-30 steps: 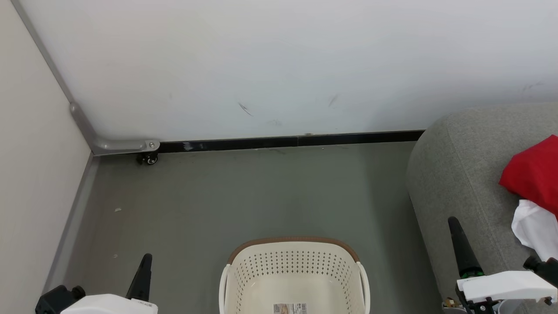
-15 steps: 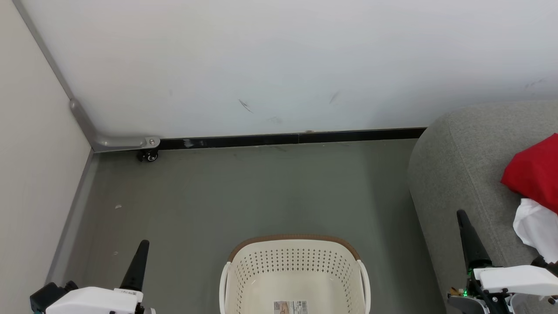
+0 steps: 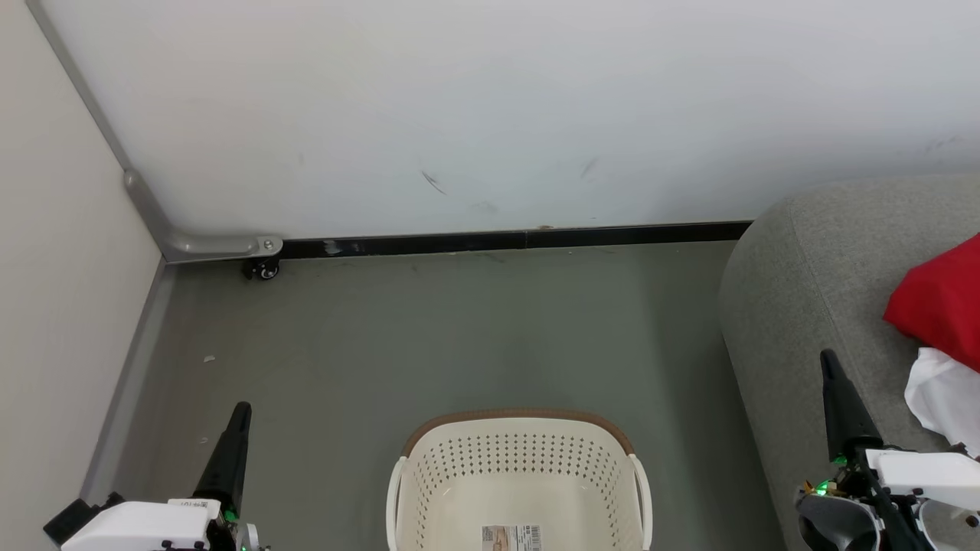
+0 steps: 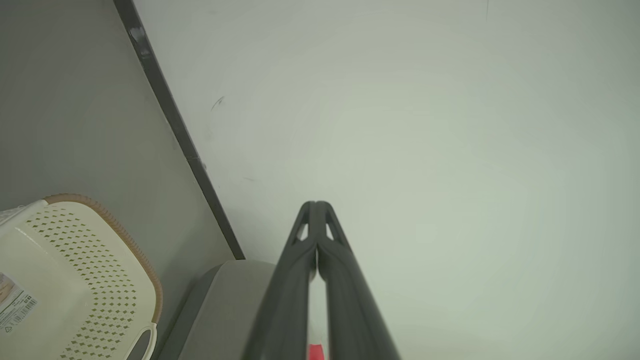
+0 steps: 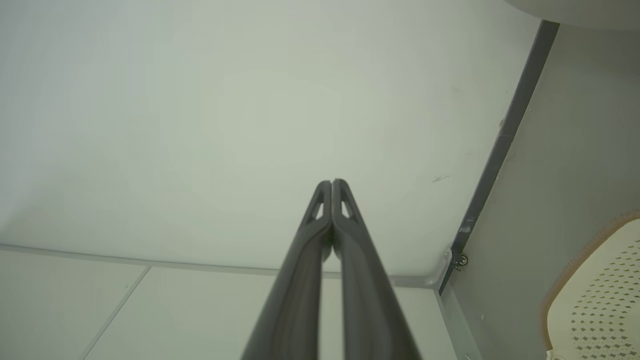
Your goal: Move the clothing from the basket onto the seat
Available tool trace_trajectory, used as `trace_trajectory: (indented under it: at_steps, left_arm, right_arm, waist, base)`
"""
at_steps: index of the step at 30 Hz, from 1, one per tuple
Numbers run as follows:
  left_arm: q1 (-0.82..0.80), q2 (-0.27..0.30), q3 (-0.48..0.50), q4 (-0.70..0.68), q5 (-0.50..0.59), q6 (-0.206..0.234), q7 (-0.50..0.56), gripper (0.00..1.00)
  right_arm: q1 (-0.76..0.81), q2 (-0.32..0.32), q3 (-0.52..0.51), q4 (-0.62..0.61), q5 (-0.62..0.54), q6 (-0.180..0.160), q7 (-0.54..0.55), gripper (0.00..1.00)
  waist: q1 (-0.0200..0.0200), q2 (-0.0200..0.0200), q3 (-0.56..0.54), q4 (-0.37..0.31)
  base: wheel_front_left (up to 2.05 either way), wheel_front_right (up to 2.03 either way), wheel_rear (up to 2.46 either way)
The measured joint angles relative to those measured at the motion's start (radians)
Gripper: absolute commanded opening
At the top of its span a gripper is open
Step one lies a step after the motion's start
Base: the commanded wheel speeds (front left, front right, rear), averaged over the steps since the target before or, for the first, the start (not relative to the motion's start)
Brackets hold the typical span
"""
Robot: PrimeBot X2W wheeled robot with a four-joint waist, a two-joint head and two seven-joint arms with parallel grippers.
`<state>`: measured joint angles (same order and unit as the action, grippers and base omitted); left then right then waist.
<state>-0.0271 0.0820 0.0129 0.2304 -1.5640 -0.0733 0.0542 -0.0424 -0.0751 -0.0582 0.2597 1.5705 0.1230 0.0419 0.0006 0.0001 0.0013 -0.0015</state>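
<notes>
The red and white clothing (image 3: 938, 314) is lying on the grey seat (image 3: 804, 291) at the right edge of the head view, partly running off the frame. The basket (image 3: 521, 459) is sitting on the floor (image 3: 459, 329) at the bottom centre, showing a barcode sticker (image 3: 511, 537) inside. The left gripper (image 3: 239, 417) is pointing up at the lower left, well apart from the basket, its fingers pressing together on nothing. The right gripper (image 3: 828, 367) is pointing up at the lower right, overlapping the seat and near the clothing, its fingers likewise pressing together and holding nothing.
</notes>
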Motion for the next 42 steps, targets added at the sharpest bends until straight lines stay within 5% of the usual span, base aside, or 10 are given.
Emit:
trace_trajectory:
  at_steps: [8,42]
  left_arm:
    - [-0.007,-0.018,0.025,0.011,-0.070,-0.033,0.017,0.00]
    - [-0.018,-0.018,0.029,0.034,-0.070,-0.042,0.021,0.00]
  right_arm:
    - [-0.006,-0.005,-0.007,0.000,0.086,0.000,0.011,0.00]
    - [-0.020,-0.005,-0.011,0.004,0.086,0.000,0.011,0.00]
  waist:
    - [0.0000,0.0000,0.002,0.001]
    - [-0.0002,0.0000,0.002,0.001]
  base:
    - [0.00,0.00,0.00]
    - [0.00,0.00,0.00]
